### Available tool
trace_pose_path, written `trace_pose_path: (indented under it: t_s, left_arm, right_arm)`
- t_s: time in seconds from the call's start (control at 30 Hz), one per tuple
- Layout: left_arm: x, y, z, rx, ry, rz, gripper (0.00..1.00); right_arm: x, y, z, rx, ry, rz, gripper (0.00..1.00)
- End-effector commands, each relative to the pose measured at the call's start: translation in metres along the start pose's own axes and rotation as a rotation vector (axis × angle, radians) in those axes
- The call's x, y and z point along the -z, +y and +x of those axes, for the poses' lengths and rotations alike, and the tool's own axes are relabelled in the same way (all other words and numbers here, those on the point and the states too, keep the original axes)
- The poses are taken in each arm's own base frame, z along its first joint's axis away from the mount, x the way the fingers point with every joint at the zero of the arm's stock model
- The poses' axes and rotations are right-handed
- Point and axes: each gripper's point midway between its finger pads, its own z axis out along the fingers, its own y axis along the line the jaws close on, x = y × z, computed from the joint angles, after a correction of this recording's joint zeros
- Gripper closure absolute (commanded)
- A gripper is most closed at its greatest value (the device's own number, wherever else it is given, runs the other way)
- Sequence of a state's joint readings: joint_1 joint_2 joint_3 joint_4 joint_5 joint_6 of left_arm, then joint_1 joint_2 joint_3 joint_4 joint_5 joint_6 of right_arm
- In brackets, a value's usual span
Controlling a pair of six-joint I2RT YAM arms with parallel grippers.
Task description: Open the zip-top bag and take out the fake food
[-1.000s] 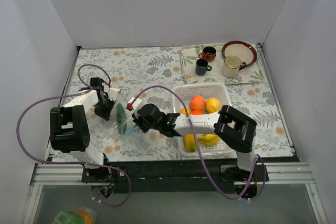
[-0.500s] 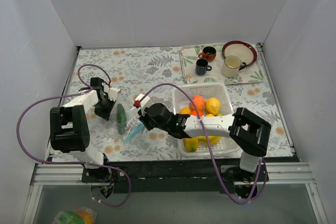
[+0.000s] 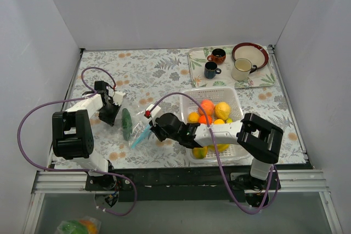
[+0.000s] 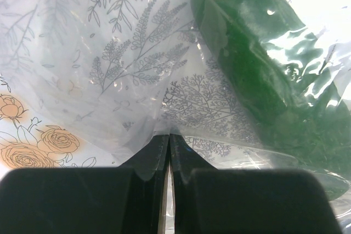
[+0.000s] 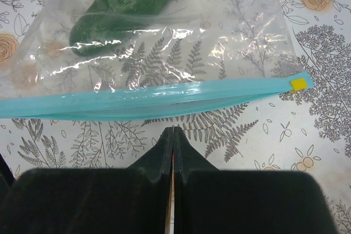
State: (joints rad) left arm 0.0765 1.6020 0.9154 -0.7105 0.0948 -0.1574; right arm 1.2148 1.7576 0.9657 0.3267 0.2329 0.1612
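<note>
The zip-top bag point(image 3: 134, 130) lies on the flowered cloth left of centre, with a dark green cucumber point(image 3: 126, 123) inside. My left gripper point(image 3: 111, 112) is shut on the bag's far end; clear plastic point(image 4: 126, 69) is pinched between its tips point(image 4: 169, 135), with the cucumber point(image 4: 247, 64) just beyond. My right gripper point(image 3: 153, 130) is shut and empty, its tips point(image 5: 173, 130) just short of the blue zip strip point(image 5: 142, 100), which looks slightly open, with a yellow slider point(image 5: 299, 84) at one end. Other fake food, some orange and yellow fruit point(image 3: 222, 109), sits in the white basket point(image 3: 211, 90).
The white basket stands right of centre, under my right arm. A tray point(image 3: 196, 69) at the back right holds two dark mugs point(image 3: 211, 69), a cream mug point(image 3: 241, 69) and a red-rimmed plate point(image 3: 250, 53). White walls close in the table on three sides.
My right gripper has drawn back from the bag's mouth, to the right. The left gripper and the bag have stayed in place.
</note>
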Motion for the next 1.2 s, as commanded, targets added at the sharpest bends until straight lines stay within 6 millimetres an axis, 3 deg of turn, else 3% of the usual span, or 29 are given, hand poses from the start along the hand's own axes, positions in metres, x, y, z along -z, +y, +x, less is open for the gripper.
trace_pose_path:
  t_s: [0.0,0.4,0.53,0.8,0.97,1.0,1.1,1.17]
  left_arm:
    - [-0.015,-0.003,0.014,0.003,0.049,0.021,1.0]
    - [-0.013,-0.006,0.009,0.01,0.042,0.042,1.0]
    - [-0.014,-0.006,0.009,0.015,0.049,0.044,1.0]
    - [-0.008,-0.017,0.002,0.038,0.034,0.109,1.0]
    - [0.0,-0.031,-0.002,0.04,0.018,0.147,1.0]
    - [0.0,-0.036,-0.003,0.033,0.015,0.161,1.0]
    - [-0.003,-0.046,0.001,0.03,0.024,0.183,1.0]
    - [-0.005,-0.051,0.005,0.03,0.035,0.195,1.0]
  right_arm:
    - [-0.006,0.005,-0.025,-0.024,-0.083,-0.004,0.99]
    - [-0.035,0.011,-0.023,-0.01,-0.069,-0.012,0.96]
    - [-0.044,0.02,-0.036,-0.003,-0.097,-0.042,0.59]
    - [-0.06,0.032,-0.048,0.021,-0.14,-0.06,0.44]
    - [-0.065,0.041,-0.057,0.007,-0.205,-0.096,0.25]
    - [-0.068,0.042,-0.061,-0.001,-0.227,-0.094,0.15]
    - [-0.077,0.043,-0.068,-0.01,-0.234,-0.075,0.07]
    - [-0.086,0.042,-0.06,-0.002,-0.199,-0.059,0.06]
